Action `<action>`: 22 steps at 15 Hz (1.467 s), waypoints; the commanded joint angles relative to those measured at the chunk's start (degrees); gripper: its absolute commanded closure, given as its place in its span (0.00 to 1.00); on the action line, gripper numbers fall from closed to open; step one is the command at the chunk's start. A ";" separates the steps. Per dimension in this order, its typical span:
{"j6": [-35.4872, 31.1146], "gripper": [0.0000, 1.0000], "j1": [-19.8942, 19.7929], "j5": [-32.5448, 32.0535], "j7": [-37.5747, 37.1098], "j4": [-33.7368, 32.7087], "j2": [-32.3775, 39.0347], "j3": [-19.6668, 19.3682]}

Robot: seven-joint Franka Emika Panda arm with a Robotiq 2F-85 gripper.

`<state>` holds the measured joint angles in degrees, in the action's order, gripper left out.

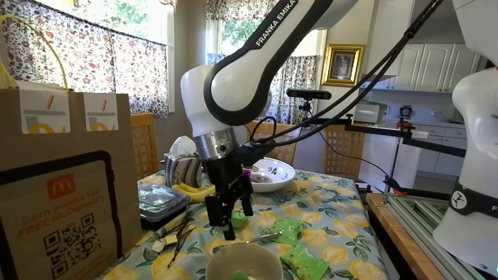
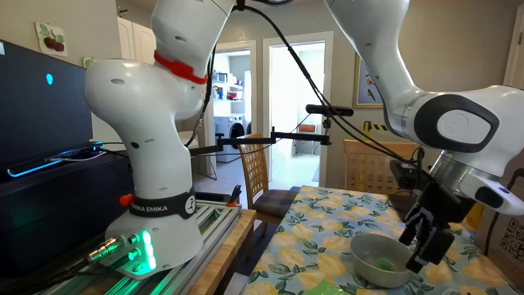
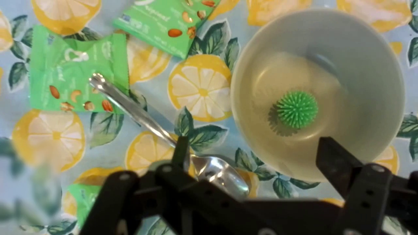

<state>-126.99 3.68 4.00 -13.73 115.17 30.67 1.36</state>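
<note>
Green and covered in short spikes, a small ball (image 3: 297, 109) sits inside a pale bowl (image 3: 369, 94), a little left of the middle of its floor in the wrist view. Black fingers (image 3: 338, 163) stand wide apart and point down above the lemon-print tablecloth (image 2: 303, 229); in the wrist view the right one overlaps the near part of the bowl, and whether it touches I cannot tell. A metal spoon (image 3: 148, 123) lies left of the bowl there, its scoop showing between the fingers and the end of its handle crossing a green snack packet (image 3: 52, 75). A second packet (image 3: 163, 29) lies just right of that one, with a third packet (image 3: 85, 197) at the near left, partly hidden. In an exterior view, a paper bag (image 1: 66, 186) stands at the left; beyond it are a plastic container (image 1: 161, 200), bananas (image 1: 194, 193) and a tissue box (image 1: 183, 169), and a white dish (image 1: 282, 177) is farther right.
</note>
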 commanded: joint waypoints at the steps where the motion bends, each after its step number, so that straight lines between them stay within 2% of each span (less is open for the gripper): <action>1: 2.75 0.00 0.41 0.06 2.82 -3.02 1.64 0.61; 14: 7.71 0.00 2.78 -0.77 5.94 -9.80 8.51 2.32; 22: 7.60 0.00 5.02 -2.80 5.93 -12.75 11.84 2.19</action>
<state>-120.74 8.05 2.52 -9.00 105.67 40.11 3.66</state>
